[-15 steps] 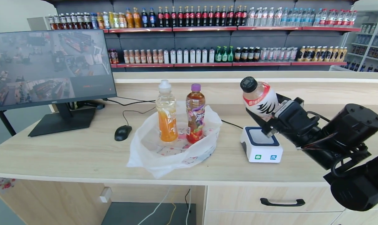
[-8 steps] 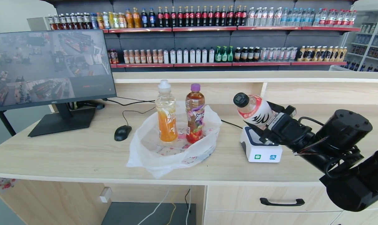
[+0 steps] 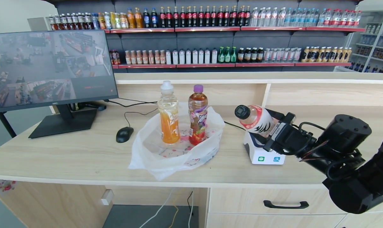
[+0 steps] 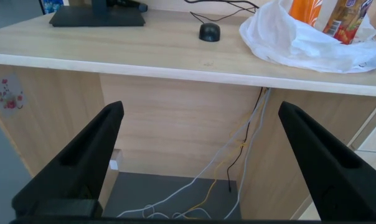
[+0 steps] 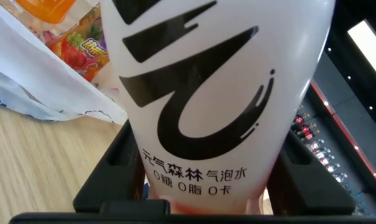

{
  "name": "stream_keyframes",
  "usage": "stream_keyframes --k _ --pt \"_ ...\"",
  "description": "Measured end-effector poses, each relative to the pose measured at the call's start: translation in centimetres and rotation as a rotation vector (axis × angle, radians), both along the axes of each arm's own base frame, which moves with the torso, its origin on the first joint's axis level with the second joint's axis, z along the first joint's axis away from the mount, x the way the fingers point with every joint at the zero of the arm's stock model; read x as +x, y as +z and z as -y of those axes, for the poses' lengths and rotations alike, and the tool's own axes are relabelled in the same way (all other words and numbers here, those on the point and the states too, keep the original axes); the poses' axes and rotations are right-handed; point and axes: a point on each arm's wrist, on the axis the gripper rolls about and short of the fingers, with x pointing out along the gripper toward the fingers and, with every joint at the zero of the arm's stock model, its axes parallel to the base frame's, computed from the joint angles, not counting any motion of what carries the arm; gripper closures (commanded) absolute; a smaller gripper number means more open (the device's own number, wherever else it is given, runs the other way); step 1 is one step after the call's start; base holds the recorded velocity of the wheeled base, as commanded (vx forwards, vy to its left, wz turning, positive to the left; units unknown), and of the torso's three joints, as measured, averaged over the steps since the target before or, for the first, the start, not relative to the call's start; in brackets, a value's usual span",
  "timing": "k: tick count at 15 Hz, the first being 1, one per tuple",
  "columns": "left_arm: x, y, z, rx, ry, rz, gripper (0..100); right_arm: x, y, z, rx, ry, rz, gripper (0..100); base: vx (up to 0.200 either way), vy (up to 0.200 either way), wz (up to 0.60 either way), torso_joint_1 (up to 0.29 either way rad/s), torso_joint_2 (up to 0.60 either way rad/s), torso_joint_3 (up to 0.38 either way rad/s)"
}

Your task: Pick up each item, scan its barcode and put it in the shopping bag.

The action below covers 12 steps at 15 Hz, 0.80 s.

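Observation:
My right gripper (image 3: 274, 126) is shut on a white-labelled bottle (image 3: 256, 119) with a black cap. The bottle is tilted, cap pointing left, just above the white barcode scanner (image 3: 263, 155). In the right wrist view the bottle (image 5: 219, 106) sits between the two black fingers (image 5: 113, 177). A white shopping bag (image 3: 175, 153) lies open mid-counter with an orange drink bottle (image 3: 169, 120) and a purple-capped bottle (image 3: 197, 117) standing in it. My left gripper (image 4: 200, 162) hangs open below the counter's front edge, holding nothing, with the bag (image 4: 306, 37) above it.
A monitor (image 3: 48, 66) stands at the counter's left, with a black mouse (image 3: 124, 134) and its cable beside the bag. A raised ledge (image 3: 251, 77) runs along the counter's back. Shelves of bottles (image 3: 229, 34) fill the far wall.
My right gripper has come down and slightly left with the bottle, tipping it flatter, from well above the scanner to just over its top. The bag and its bottles have not moved.

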Motion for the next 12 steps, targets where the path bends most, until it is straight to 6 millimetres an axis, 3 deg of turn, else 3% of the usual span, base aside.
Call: stream_keyframes --k 4,12 --pt "0.00 0.00 0.00 0.000 0.000 0.000 0 0.36 -0.35 1.02 -0.019 0.007 -0.002 100 0.000 0.000 0.00 0.000 0.00 0.000" --pt "0.00 0.00 0.00 0.000 0.000 0.000 0 0.57 -0.81 1.17 -0.025 0.007 -0.015 100 0.000 0.000 0.00 0.000 0.00 0.000"
